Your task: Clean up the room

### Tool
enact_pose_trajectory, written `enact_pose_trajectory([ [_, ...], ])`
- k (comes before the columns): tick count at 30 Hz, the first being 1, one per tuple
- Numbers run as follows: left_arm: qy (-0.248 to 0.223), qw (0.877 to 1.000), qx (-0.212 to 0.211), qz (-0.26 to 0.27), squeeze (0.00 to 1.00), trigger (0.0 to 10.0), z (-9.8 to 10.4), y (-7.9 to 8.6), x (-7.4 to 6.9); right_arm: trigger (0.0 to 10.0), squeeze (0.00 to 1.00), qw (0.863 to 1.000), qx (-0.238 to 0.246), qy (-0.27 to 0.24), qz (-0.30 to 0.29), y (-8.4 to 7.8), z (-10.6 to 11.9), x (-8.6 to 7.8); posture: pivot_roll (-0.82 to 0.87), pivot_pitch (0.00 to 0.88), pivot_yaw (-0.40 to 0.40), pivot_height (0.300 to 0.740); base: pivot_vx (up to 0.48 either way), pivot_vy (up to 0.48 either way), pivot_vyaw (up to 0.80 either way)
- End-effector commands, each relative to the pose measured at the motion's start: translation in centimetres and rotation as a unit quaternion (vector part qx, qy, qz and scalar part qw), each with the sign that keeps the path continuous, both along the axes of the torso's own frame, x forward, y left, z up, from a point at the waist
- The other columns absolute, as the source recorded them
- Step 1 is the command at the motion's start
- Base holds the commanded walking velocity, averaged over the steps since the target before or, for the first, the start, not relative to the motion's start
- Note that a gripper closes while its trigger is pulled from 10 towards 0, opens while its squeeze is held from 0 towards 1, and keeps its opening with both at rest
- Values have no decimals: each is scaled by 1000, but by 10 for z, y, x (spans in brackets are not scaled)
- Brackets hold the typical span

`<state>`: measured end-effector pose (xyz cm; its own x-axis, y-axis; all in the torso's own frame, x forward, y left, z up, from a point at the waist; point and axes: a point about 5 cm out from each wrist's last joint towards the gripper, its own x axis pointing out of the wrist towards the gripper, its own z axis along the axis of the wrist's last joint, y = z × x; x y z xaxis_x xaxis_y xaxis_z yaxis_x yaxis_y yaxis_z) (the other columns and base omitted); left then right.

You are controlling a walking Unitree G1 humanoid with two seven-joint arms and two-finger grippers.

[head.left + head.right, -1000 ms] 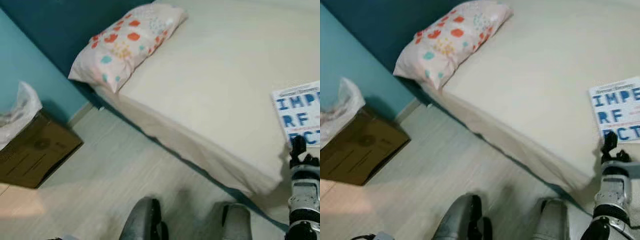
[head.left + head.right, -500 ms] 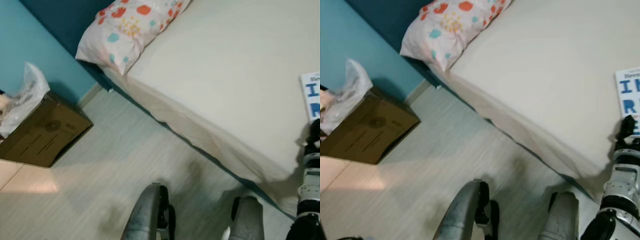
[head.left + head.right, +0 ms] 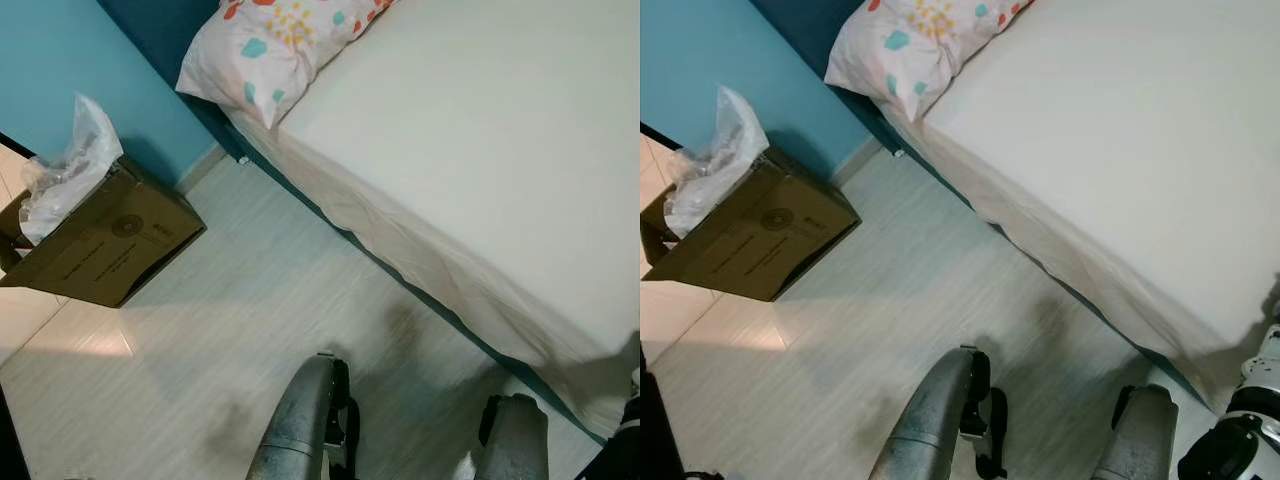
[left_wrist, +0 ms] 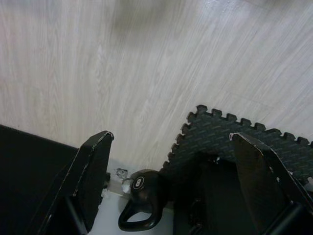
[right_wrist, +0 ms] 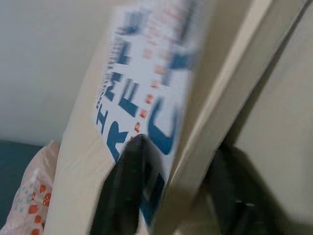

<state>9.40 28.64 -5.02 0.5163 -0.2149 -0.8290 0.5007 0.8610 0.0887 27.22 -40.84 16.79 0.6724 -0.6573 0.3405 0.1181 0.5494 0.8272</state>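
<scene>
Between the earlier head pictures and now the whole scene has slid right and up, so the camera has turned: the blue-lettered book has left the head views, and the cardboard box point(image 3: 105, 250) sits further in.

From the head views, the bed point(image 3: 480, 150) runs along the right, its sheet edge hanging over a dark base that borders a wide strip of pale wood floor point(image 3: 230, 330). A patterned pillow point(image 3: 280, 40) lies at the bed's head against the dark blue wall. The box stands by the teal wall with a clear plastic bag point(image 3: 715, 160) in it, well apart from the bed. The robot's two grey legs show at the bottom edge.

In the left wrist view, the left hand point(image 4: 171, 181) hangs with fingers spread over the floor, above a black foam mat point(image 4: 234, 142) and a black kettlebell point(image 4: 142, 198).

In the right wrist view, blurred, the right hand point(image 5: 171, 196) holds the book point(image 5: 146, 93); its fingers stand on either side of it, one touching the cover.
</scene>
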Motion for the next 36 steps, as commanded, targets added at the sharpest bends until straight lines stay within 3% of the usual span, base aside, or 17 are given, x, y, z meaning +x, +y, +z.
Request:
enact_pose_trajectory([
  [1,37,999,8,12,0,10000,-7,4,-18,0,0,1000,15,7,8,6,-11,1,284,489,389,607,0,0,0],
  [9,32,999,12,40,0,10000,-17,-7,-7,0,0,998,-36,5,59,20,-6,7,224,431,323,607,0,0,0],
  [12,18,997,33,69,0,10000,-22,-9,7,0,0,981,-104,-14,162,55,6,25,155,368,269,607,0,0,0],
  [14,15,996,37,74,0,10000,-22,-10,11,0,0,978,-109,-16,175,59,6,28,147,358,262,607,0,0,0],
  [15,-11,992,67,103,0,10000,-20,-5,25,0,0,960,-138,-23,241,88,11,37,90,303,217,607,0,0,0],
  [16,-11,992,67,103,0,10000,-20,-5,25,0,0,960,-138,-23,241,88,11,37,90,303,217,607,0,0,0],
  [18,-39,983,95,150,0,10000,-16,2,41,0,0,928,-162,-32,334,132,13,45,58,269,192,607,0,0,0],
  [19,-39,983,95,150,0,10000,-16,2,41,0,0,928,-162,-32,334,132,13,45,58,269,192,607,0,0,0],
  [20,-51,978,103,173,0,10000,-14,2,51,0,0,912,-166,-33,374,154,12,48,13,211,154,607,0,0,0],
  [21,-51,978,103,173,0,10000,-14,2,51,0,0,912,-166,-33,374,154,12,48,13,211,154,607,0,0,0],
  [23,-71,970,110,204,0,10000,-11,-1,67,0,0,897,-157,-13,412,183,2,56,-25,167,130,607,0,0,0],
  [26,-81,966,112,218,0,10000,-10,-4,75,0,0,891,-151,5,427,194,-4,59,-47,132,114,607,0,0,0],
  [27,-88,962,113,231,0,10000,-9,-4,79,1020,0,886,-147,17,439,203,-9,59,-51,123,110,607,0,0,0],
  [28,-103,956,112,251,0,10000,-7,-13,91,4392,0,875,-143,61,458,213,-30,61,-73,47,74,616,0,0,0],
  [30,-108,954,112,254,0,10000,-7,-17,95,4392,0,871,-140,76,464,216,-37,60,-74,40,70,620,0,0,0],
  [31,-112,953,111,258,0,10000,-7,-21,98,10000,0,866,-143,95,469,218,-46,59,-77,28,63,625,0,0,0],
  [36,-116,950,94,273,0,10000,-8,-32,104,10000,0,850,-148,160,480,225,-73,52,-86,0,47,643,0,0,0],
])
